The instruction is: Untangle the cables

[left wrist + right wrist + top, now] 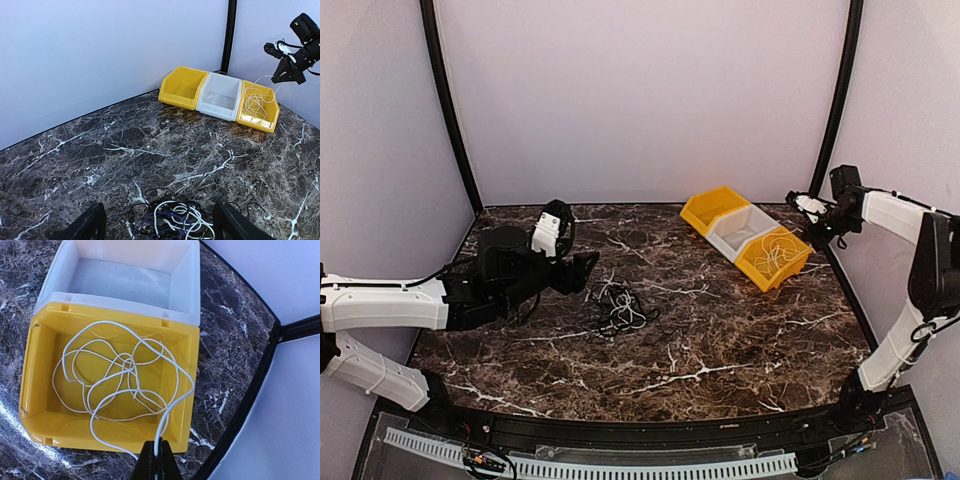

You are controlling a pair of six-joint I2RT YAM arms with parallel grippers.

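A tangled clump of cables [620,308], black, white and purple cords, lies on the marble table [720,330] left of centre. My left gripper [588,270] stands open just to the clump's left. In the left wrist view the clump [175,220] sits between that gripper's [158,209] spread fingers [92,222], touching neither. A separate thin white cable [120,375] lies in loose loops inside the nearest yellow bin [100,432]. My right gripper [157,450] is shut on that cable's end, above the bin's outer rim. From above, the right gripper [808,207] hovers just beyond that bin [760,272].
Three bins stand in a diagonal row at the back right: a yellow one [700,222], a white one [728,244] and the yellow one holding the white cable. Black frame posts [836,100] rise at the table's back corners.
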